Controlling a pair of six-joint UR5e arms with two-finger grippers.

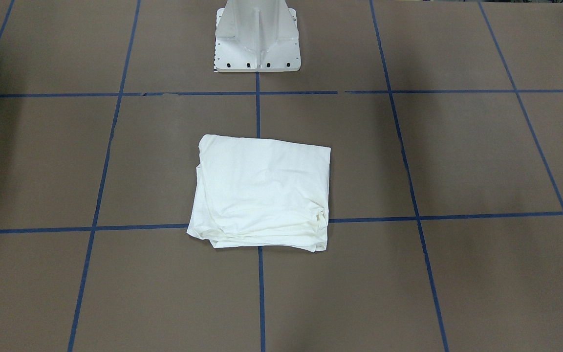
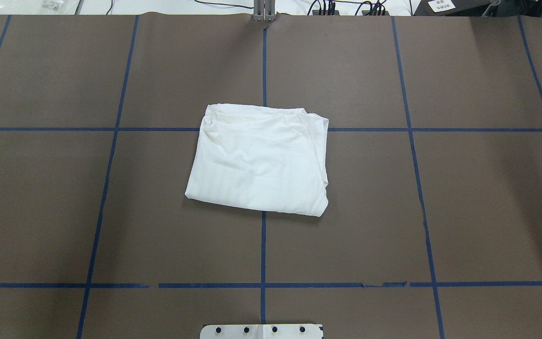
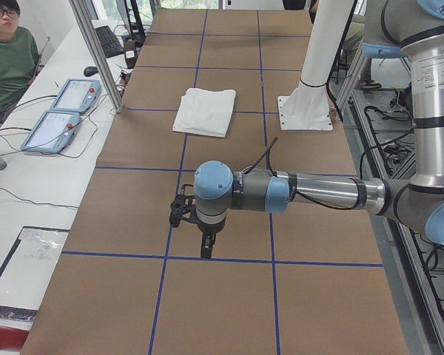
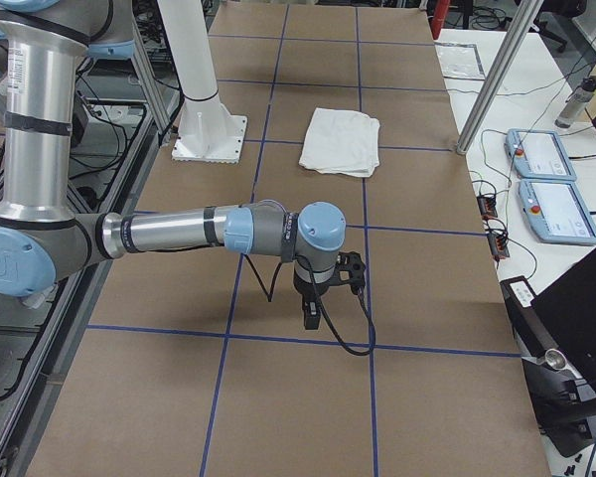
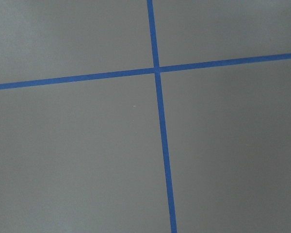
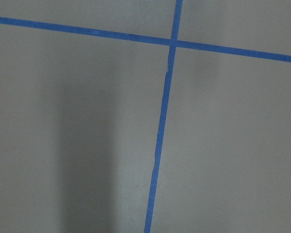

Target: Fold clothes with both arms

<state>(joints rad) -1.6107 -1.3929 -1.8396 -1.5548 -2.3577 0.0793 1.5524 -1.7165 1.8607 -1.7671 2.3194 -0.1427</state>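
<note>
Folded T-shirt (image 2: 259, 165) lies plain side up at the centre of the table (image 2: 464, 212). Left gripper (image 3: 205, 248) and right gripper (image 4: 311, 316) hang over opposite ends; I cannot tell whether their fingers are apart. The left arm label (image 3: 435, 70) is too small to read.

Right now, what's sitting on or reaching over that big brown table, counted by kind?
folded white shirt: 1
robot arms: 2 (left arm, right arm)
white pedestal base: 1
Total: 4
</note>
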